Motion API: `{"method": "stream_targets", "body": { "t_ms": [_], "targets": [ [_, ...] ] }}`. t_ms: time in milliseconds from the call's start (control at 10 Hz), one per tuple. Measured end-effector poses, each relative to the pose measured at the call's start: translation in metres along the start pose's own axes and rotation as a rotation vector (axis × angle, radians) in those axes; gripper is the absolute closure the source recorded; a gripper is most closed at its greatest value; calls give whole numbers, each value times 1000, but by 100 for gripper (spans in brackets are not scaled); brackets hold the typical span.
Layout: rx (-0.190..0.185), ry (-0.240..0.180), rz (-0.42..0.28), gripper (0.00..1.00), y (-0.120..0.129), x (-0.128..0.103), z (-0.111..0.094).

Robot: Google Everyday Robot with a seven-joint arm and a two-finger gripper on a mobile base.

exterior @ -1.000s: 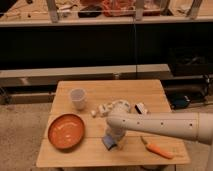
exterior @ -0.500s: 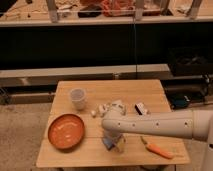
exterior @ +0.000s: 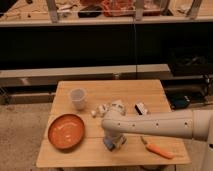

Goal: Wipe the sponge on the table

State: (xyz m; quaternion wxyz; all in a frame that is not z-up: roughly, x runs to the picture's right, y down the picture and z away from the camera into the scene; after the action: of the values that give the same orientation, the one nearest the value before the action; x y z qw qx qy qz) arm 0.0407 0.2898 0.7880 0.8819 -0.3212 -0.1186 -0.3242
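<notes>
The table (exterior: pixel 150 95) is a light wooden plank top in the middle of the camera view. The sponge (exterior: pixel 108 145), a small white pad, lies near the table's front edge, mostly covered from above. My gripper (exterior: pixel 115 140) points straight down onto it at the end of the white arm (exterior: pixel 160 125), which reaches in from the right. The gripper's parted fingers show below the wrist.
An orange plate (exterior: pixel 66 132) sits at the front left and a white cup (exterior: pixel 77 98) behind it. White crumpled bits (exterior: pixel 106 108) lie mid-table, with a black-and-white block (exterior: pixel 140 108) to their right. A carrot (exterior: pixel 159 149) lies at the front right. A grey bench (exterior: pixel 75 76) runs behind.
The arm's end has shifted slightly left over the sponge, and the gripper stays down on it near the front edge. Nothing else on the table moved.
</notes>
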Motion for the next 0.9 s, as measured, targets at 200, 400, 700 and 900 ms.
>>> {"method": "stream_targets", "body": {
  "t_ms": [200,400,700,900],
  "targets": [
    [2,-1,-2,51,0,3,0],
    [6,-30,-2,51,1,6,-1],
    [23,-59,5,51,8,11,-6],
    [28,-63,12,51,17,15,-8]
  ]
}}
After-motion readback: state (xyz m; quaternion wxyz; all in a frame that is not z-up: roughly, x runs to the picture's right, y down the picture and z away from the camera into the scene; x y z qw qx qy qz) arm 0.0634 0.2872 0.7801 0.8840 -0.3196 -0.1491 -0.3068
